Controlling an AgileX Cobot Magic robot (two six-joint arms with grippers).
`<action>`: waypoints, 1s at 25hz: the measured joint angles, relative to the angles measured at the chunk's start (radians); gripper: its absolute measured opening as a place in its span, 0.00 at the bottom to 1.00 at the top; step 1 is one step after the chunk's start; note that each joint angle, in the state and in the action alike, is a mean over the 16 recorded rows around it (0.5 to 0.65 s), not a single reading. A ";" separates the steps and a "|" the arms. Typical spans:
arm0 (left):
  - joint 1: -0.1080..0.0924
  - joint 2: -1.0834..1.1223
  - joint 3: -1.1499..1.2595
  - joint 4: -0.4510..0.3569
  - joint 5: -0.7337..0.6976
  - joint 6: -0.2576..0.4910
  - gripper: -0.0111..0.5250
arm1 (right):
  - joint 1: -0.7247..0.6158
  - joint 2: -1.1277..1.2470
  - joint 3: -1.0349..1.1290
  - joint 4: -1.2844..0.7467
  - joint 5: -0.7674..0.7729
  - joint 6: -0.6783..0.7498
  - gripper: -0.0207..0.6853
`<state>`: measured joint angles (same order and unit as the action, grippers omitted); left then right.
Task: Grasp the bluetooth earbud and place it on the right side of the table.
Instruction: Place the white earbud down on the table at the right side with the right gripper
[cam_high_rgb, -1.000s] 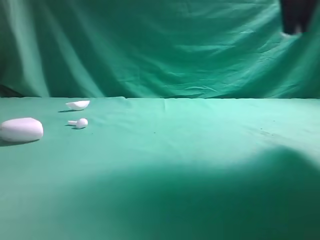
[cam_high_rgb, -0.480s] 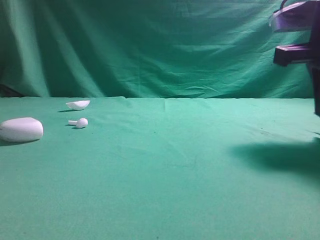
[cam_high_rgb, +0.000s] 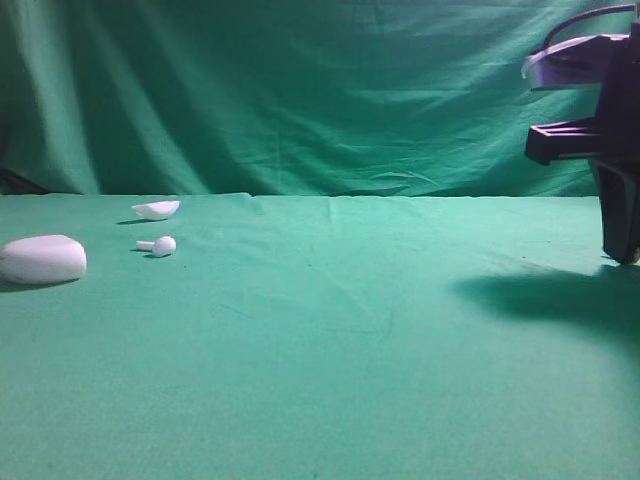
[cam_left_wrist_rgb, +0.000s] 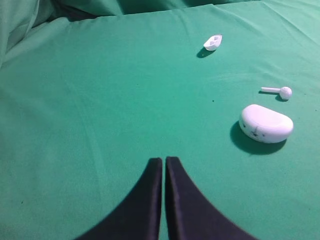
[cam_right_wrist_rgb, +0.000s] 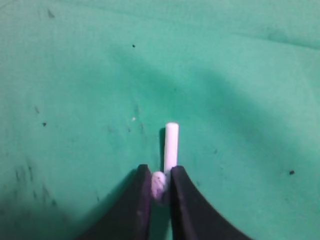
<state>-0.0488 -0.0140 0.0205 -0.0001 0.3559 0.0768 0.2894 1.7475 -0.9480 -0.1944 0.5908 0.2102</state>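
Observation:
My right gripper (cam_right_wrist_rgb: 161, 175) is shut on the bluetooth earbud (cam_right_wrist_rgb: 171, 140). Its greyish-spotted head is pinched between the fingers and its white stem sticks out ahead, just above the green table (cam_right_wrist_rgb: 75, 100). In the exterior view the right gripper (cam_high_rgb: 622, 255) hangs low over the far right of the table (cam_high_rgb: 320, 330), and the earbud cannot be made out there. My left gripper (cam_left_wrist_rgb: 164, 161) is shut and empty, hovering over bare cloth, short of the white pieces.
At the left lie a white oval case (cam_high_rgb: 42, 259) (cam_left_wrist_rgb: 265, 123), the twin earbud (cam_high_rgb: 158, 245) (cam_left_wrist_rgb: 277, 91) and a small white shell-like piece (cam_high_rgb: 156, 209) (cam_left_wrist_rgb: 213, 42). A green backdrop hangs behind.
The right arm has come down into view at the far right and moved lower and slightly left. Its shadow on the cloth has shrunk towards the right. The white pieces at the left have not moved.

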 joint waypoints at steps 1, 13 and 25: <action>0.000 0.000 0.000 0.000 0.000 0.000 0.02 | 0.000 0.003 0.000 0.000 -0.003 0.001 0.20; 0.000 0.000 0.000 0.000 0.000 0.000 0.02 | 0.000 -0.028 -0.031 0.012 0.052 0.004 0.51; 0.000 0.000 0.000 0.000 0.000 0.000 0.02 | 0.023 -0.421 -0.092 0.063 0.286 -0.018 0.36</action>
<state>-0.0488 -0.0140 0.0205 0.0000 0.3559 0.0768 0.3128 1.3270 -1.0402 -0.1313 0.8773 0.1926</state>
